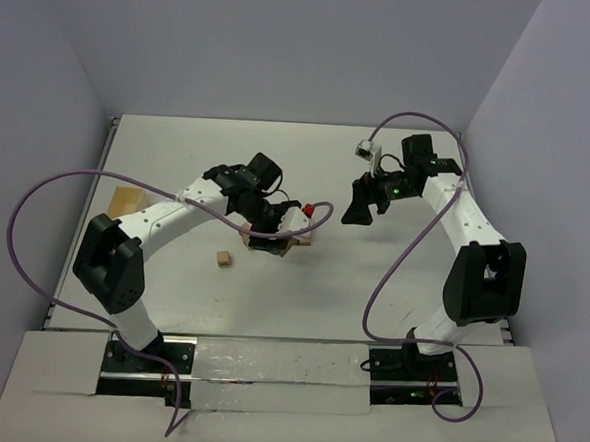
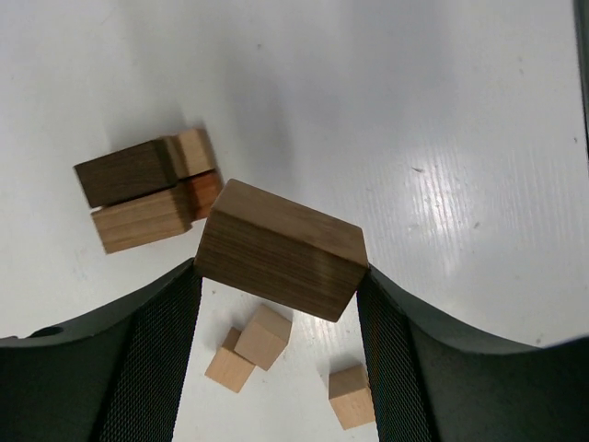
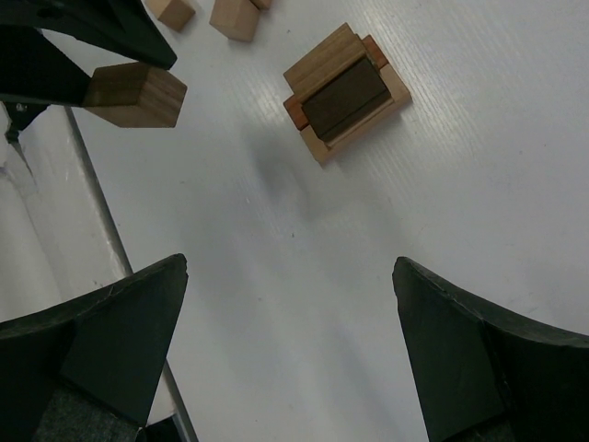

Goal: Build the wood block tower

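Observation:
My left gripper (image 2: 278,281) is shut on a medium-brown wood block (image 2: 281,247), held tilted above the table between both fingers. To its upper left the tower (image 2: 145,195) rests on the table: dark brown, tan and reddish-brown blocks laid together. The right wrist view looks down on the tower (image 3: 347,90), with the held block (image 3: 136,95) to its left. My right gripper (image 3: 290,276) is open and empty above bare table. From above, the left gripper (image 1: 267,241) sits beside the tower (image 1: 301,239), with the right gripper (image 1: 359,210) further right.
Three small tan cubes (image 2: 262,336) lie on the table under my left gripper, and one cube (image 1: 222,260) shows from above. A pale wooden box (image 1: 128,203) lies at the left edge. Purple cables loop beside both arms, and walls close in the table.

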`<action>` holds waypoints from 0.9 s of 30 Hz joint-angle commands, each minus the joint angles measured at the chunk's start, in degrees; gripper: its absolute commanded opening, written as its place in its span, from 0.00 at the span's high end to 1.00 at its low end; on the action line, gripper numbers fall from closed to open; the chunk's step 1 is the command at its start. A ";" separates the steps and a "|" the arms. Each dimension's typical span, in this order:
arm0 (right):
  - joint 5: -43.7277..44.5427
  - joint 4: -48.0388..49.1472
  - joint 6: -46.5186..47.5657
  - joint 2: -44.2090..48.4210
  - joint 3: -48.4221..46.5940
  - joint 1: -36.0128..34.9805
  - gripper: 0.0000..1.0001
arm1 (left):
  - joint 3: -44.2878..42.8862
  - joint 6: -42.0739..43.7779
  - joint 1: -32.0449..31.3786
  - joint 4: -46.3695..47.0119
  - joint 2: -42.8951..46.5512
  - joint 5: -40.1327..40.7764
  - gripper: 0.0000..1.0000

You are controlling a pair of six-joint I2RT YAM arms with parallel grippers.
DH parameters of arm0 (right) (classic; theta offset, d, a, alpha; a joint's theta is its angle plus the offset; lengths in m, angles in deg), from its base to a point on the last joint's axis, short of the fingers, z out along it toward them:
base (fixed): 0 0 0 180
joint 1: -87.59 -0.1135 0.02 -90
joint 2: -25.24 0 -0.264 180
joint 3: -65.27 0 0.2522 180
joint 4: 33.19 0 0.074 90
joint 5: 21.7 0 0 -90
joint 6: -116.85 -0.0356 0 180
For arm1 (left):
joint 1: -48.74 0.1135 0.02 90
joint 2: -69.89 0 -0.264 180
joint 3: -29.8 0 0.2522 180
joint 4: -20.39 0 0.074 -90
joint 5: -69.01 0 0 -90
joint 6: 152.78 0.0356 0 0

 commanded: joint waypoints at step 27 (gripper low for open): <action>-1.66 1.96 -4.01 8.87 4.17 14.66 0.00 | -42.43 -35.00 -4.88 -13.86 -29.71 25.08 0.61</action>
